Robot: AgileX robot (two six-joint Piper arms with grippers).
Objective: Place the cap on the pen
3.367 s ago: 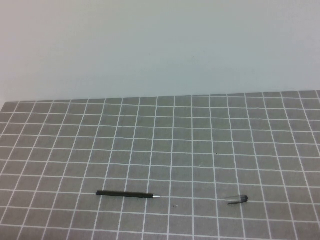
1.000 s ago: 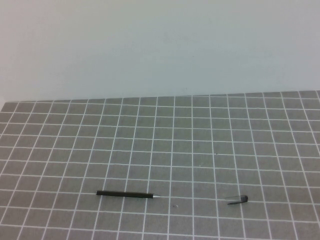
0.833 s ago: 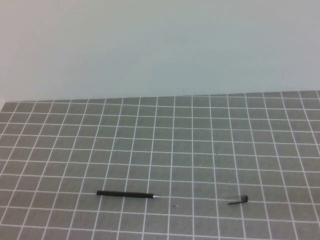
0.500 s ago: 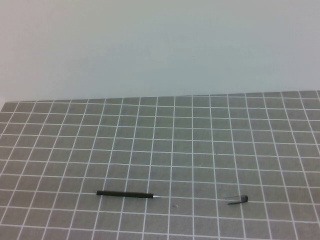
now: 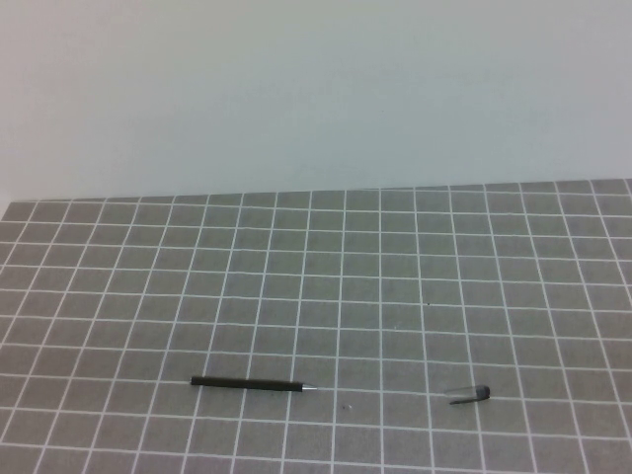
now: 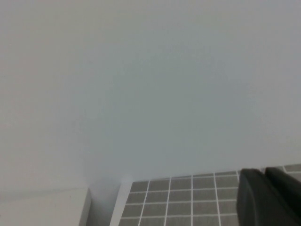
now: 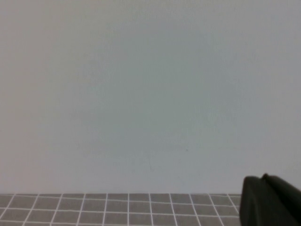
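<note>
The thin black pen (image 5: pixel 252 384) lies flat on the grey grid mat (image 5: pixel 395 267) at the front left, its silver tip pointing right. The short grey translucent cap (image 5: pixel 468 395) with a dark end lies about four squares to the pen's right, apart from it. Neither arm shows in the high view. My left gripper (image 6: pixel 264 175) shows only in the left wrist view, dark fingers pressed together, empty, well short of the mat's far edge. My right gripper (image 7: pixel 263 181) shows only in the right wrist view, fingers together and empty. Neither wrist view shows the pen or the cap.
A plain pale wall (image 5: pixel 316 89) stands behind the mat's far edge. In the left wrist view a white ledge (image 6: pixel 47 207) lies beside the mat's corner.
</note>
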